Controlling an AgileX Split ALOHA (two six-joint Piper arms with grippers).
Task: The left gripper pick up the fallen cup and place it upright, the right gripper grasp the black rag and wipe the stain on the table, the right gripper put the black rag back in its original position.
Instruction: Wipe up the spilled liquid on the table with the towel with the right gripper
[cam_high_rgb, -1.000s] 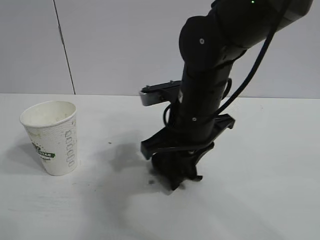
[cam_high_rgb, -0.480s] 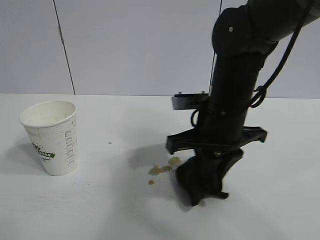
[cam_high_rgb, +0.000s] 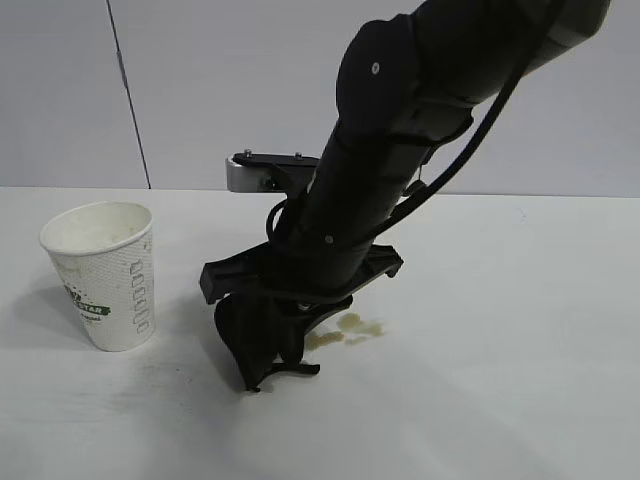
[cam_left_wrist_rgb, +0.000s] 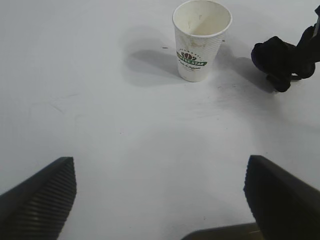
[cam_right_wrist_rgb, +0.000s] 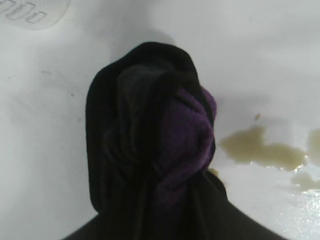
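The white paper cup (cam_high_rgb: 105, 275) with a green logo stands upright on the white table (cam_high_rgb: 520, 380), at its left. My right gripper (cam_high_rgb: 264, 348) points down at the tabletop, shut on the bunched black rag (cam_right_wrist_rgb: 150, 145), which presses on the table just left of the stain (cam_high_rgb: 350, 328). The olive-brown blotches of the stain (cam_right_wrist_rgb: 260, 150) lie uncovered beside the rag. My left gripper (cam_left_wrist_rgb: 160, 200) hovers open and empty over bare table, well back from the cup (cam_left_wrist_rgb: 201, 40); its ribbed fingers (cam_left_wrist_rgb: 42, 195) stand wide apart. The left wrist view shows the rag (cam_left_wrist_rgb: 276, 56) to the right of the cup.
A grey panelled wall (cam_high_rgb: 250, 80) rises behind the table's far edge. A silver camera bracket (cam_high_rgb: 250, 172) sticks out from the right arm. Bare tabletop stretches to the right of the stain.
The right arm swept right off the stain with the rag, then back left across it. The rag now sits left of the blotches, closer to the cup. Cup and left gripper are unchanged.
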